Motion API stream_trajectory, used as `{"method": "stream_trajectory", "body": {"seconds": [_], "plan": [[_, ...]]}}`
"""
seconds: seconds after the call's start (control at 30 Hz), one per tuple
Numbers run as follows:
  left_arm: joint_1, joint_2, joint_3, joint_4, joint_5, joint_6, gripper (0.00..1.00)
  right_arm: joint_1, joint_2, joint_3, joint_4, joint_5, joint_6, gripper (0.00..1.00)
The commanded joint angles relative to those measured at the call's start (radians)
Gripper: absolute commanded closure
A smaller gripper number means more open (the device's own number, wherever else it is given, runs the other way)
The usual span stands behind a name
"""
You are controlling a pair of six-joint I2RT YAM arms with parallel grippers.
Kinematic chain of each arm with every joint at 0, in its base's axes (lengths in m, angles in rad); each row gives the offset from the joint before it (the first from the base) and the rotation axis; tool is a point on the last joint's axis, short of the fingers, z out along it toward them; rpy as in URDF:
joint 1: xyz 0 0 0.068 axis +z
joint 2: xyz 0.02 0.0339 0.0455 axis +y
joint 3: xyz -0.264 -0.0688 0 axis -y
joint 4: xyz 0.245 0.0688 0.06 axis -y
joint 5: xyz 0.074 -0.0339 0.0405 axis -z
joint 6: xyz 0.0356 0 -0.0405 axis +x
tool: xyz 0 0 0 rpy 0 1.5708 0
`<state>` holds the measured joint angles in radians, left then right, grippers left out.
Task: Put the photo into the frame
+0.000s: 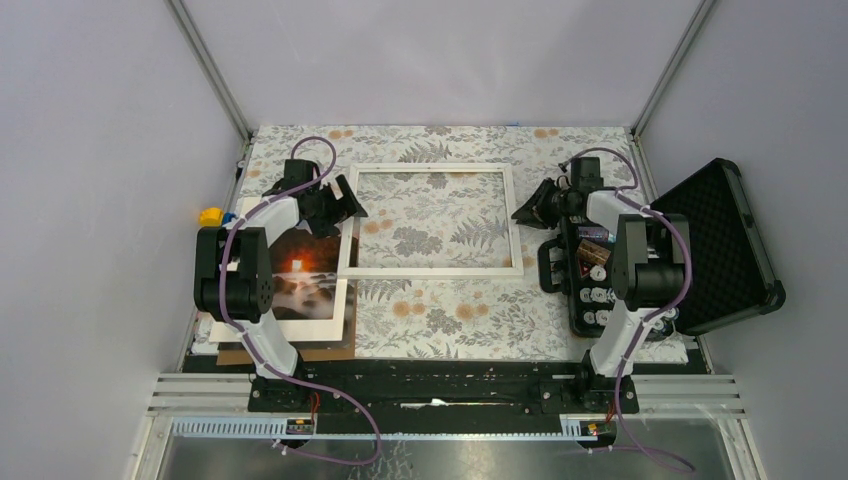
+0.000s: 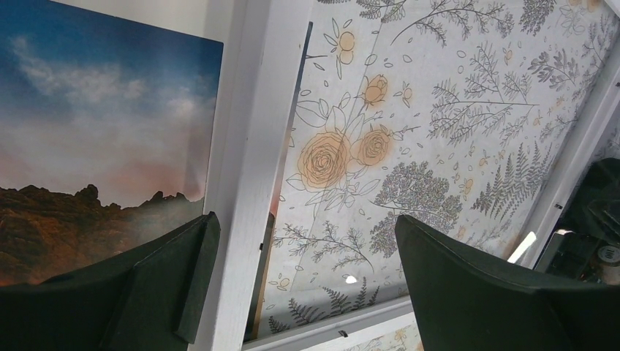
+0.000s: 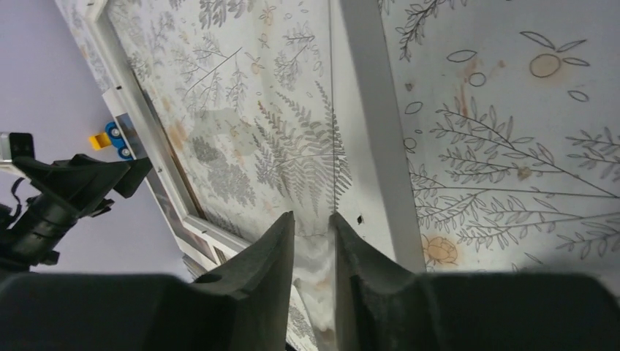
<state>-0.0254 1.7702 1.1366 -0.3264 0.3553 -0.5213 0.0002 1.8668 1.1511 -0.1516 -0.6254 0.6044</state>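
Note:
The white frame (image 1: 435, 168) lies in the middle of the floral table. Its left bar (image 2: 248, 146) overlaps the right edge of the stack that holds the photo. The photo (image 1: 300, 272), a dark landscape with an orange glow, lies at the left; its blue sky shows in the left wrist view (image 2: 95, 110). My left gripper (image 1: 345, 205) is open, its jaws wide apart astride the frame's left bar (image 2: 305, 219). My right gripper (image 1: 522, 210) is at the frame's right bar (image 3: 369, 110), its fingers (image 3: 313, 216) nearly together on the frame's edge.
A white mat (image 1: 280, 326) and a brown backing board (image 1: 300, 352) lie under the photo. An open black case (image 1: 715, 245) and a tool tray (image 1: 590, 285) stand at the right, beside the right arm. A yellow object (image 1: 210, 216) sits by the left wall.

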Motion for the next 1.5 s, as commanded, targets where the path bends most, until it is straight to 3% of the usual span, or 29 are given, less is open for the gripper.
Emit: {"method": "stream_trajectory", "body": {"seconds": [0.0, 0.17, 0.37, 0.8, 1.07, 1.23, 1.37, 1.47], "plan": [[0.002, 0.003, 0.011, 0.038, 0.005, 0.001, 0.03, 0.006, -0.027, 0.060, -0.100, 0.075, -0.063, 0.76], [0.004, 0.000, 0.014, 0.041, -0.001, -0.001, 0.03, 0.006, -0.113, 0.067, -0.173, 0.071, -0.100, 1.00], [0.011, 0.026, 0.038, 0.053, 0.015, -0.015, 0.03, 0.006, -0.204, 0.039, -0.169, -0.087, -0.143, 1.00], [0.000, 0.100, 0.057, 0.068, 0.121, -0.033, 0.02, 0.006, -0.386, 0.101, -0.298, -0.111, -0.125, 1.00], [0.001, -0.130, 0.003, 0.078, -0.053, -0.044, 0.01, 0.006, -0.466, 0.140, -0.292, -0.166, -0.113, 1.00], [-0.001, -0.189, -0.004, 0.098, 0.070, -0.084, 0.01, 0.006, -0.495, 0.170, -0.286, -0.199, -0.123, 1.00], [-0.009, -0.153, -0.019, 0.222, 0.290, -0.144, 0.01, 0.006, -0.537, 0.146, -0.225, -0.239, -0.131, 1.00], [-0.017, -0.122, -0.018, 0.307, 0.339, -0.196, 0.01, 0.006, -0.574, 0.147, -0.201, -0.252, -0.139, 1.00]]}}
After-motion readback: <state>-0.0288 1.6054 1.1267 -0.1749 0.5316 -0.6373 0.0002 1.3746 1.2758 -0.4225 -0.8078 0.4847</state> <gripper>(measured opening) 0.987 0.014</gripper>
